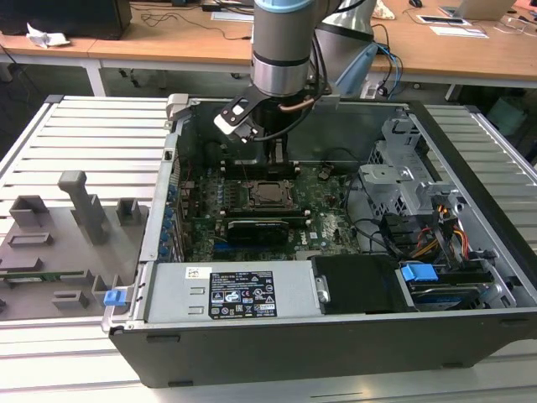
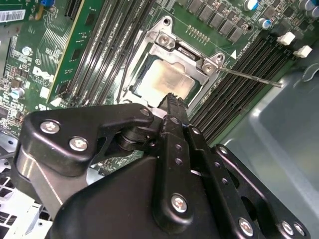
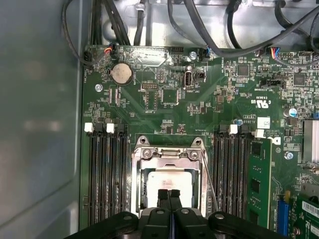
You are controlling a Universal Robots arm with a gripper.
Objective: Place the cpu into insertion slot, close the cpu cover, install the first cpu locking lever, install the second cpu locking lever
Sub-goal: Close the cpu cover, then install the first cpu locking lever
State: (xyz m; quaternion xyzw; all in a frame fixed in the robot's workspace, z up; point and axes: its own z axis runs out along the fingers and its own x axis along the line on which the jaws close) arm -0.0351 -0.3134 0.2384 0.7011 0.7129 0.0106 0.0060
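Note:
The cpu (image 3: 169,180) lies flat in the insertion slot (image 1: 270,194), its silver top showing in both wrist views (image 2: 162,79). The cpu cover (image 3: 168,155) lies down over it as a metal frame around the chip (image 2: 185,54). One thin locking lever (image 2: 249,77) sticks out sideways from the socket over the memory slots (image 3: 211,185). My gripper (image 3: 169,195) is shut with its two black fingers pressed together and nothing between them. It hovers over one edge of the socket (image 2: 172,98), just above the board in the exterior view (image 1: 277,156).
Long black memory slots (image 3: 107,174) flank the socket on both sides. A black graphics card (image 1: 260,227) lies in front of it, a power supply (image 1: 226,294) nearer still. A drive cage (image 1: 403,180) and cables fill the exterior view's right. The case walls (image 1: 172,168) close in.

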